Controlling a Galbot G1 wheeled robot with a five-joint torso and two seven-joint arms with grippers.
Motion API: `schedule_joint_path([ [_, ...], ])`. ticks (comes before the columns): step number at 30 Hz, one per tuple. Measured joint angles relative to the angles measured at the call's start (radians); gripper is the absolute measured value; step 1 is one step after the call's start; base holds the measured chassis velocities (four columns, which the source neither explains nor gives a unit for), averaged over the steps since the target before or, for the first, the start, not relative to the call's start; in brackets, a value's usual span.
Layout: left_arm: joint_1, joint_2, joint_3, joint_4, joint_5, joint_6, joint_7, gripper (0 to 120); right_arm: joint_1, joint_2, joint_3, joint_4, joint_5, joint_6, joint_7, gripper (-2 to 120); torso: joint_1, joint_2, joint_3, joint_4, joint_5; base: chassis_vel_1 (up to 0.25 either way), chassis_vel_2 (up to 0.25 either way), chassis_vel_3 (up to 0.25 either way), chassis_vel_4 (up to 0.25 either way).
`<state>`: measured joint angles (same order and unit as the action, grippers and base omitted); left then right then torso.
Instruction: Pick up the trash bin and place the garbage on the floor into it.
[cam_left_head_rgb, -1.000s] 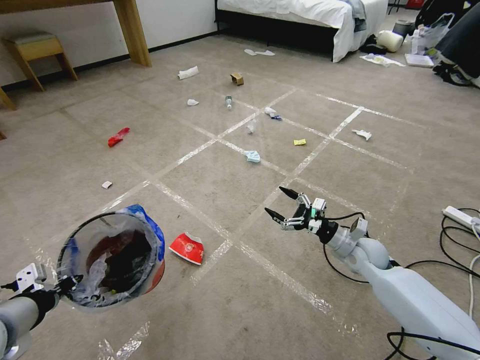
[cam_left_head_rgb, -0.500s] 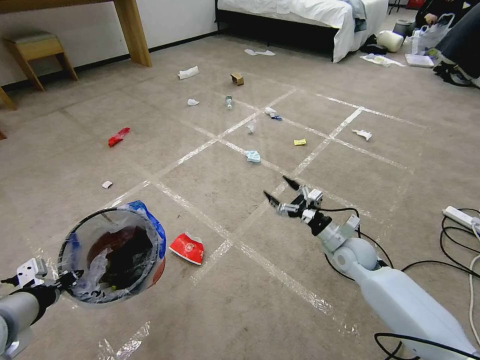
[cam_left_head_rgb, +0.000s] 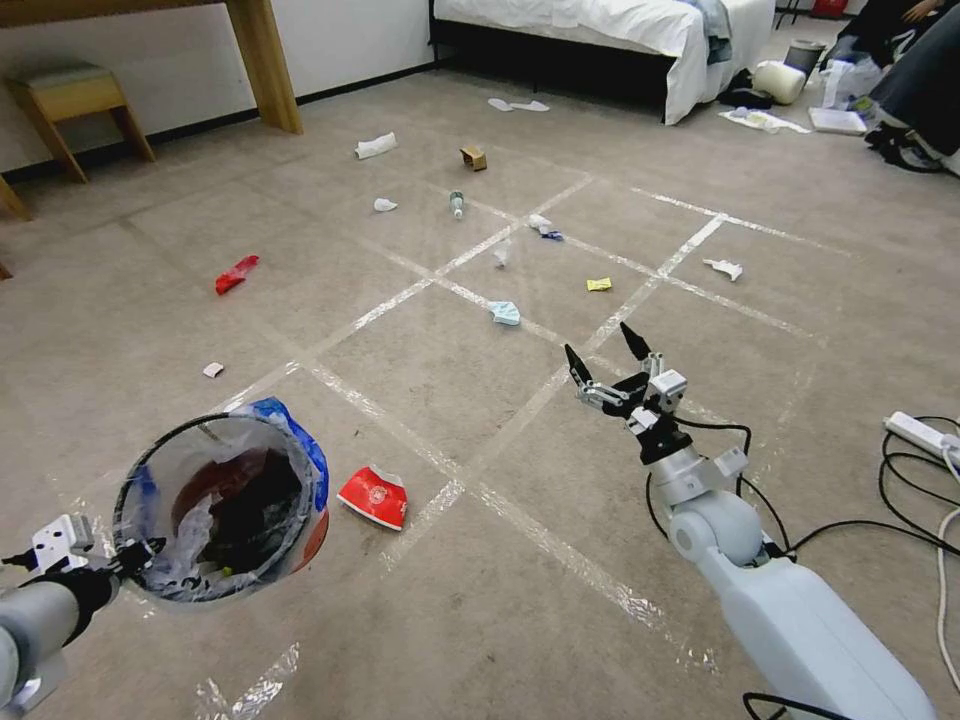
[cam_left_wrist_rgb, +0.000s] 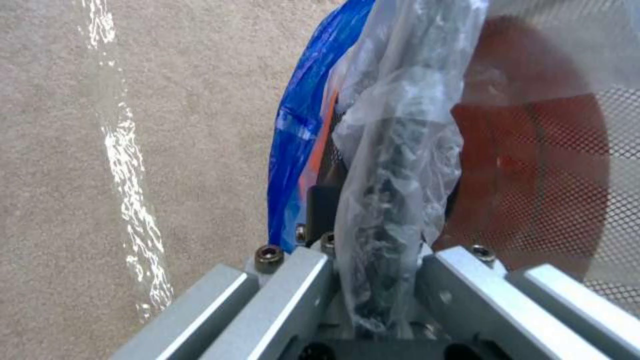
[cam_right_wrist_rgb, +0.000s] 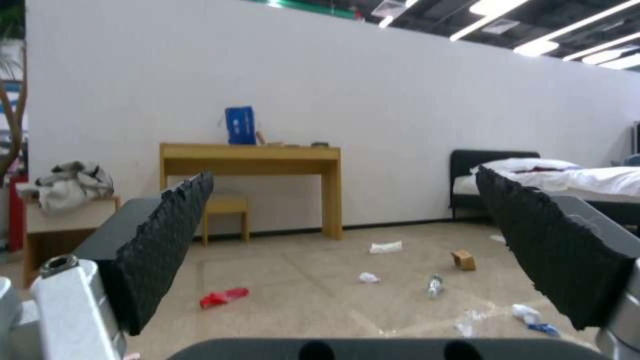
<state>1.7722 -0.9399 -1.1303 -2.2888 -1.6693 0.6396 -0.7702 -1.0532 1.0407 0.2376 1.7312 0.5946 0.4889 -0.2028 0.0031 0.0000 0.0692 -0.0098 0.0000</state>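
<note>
Left end effector (cam_left_head_rgb: 135, 553) pinches the rim and liner of the trash bin (cam_left_head_rgb: 225, 510), held above the taped carpet floor (cam_left_head_rgb: 450, 560) beside a crushed red bowl (cam_left_head_rgb: 374, 496). Right end effector (cam_left_head_rgb: 605, 362) hangs wide open and empty over the tape grid; tissues, a red wrapper (cam_left_head_rgb: 236, 273) and a bottle (cam_left_head_rgb: 457, 204) lie scattered toward the bed (cam_left_head_rgb: 600, 25). Dark bin contents are hard to identify.

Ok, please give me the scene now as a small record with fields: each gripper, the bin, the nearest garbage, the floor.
left gripper: shut on the bin's rim, at the robot's lower left
right gripper: open, holding nothing, raised above the floor, pointing forward
bin: held off the floor, tilted, liner in, some rubbish already inside
nearest garbage: red-white bowl crushed, on the floor beside the bin
other garbage: red wrapper, bottle, carton, all farther off
floor: carpet with tape lines
</note>
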Motion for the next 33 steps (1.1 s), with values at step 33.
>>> schedule_joint_path([
  [33, 0.006, -0.014, -0.002, -0.017, 0.021, -0.008, 0.0, 0, -0.061, 0.006, 0.035, 0.023, -0.017, 0.021, -0.033, 100, 0.0, 0.0, 0.0, 0.0, 0.0, -0.031, 0.028, 0.034, -0.032],
])
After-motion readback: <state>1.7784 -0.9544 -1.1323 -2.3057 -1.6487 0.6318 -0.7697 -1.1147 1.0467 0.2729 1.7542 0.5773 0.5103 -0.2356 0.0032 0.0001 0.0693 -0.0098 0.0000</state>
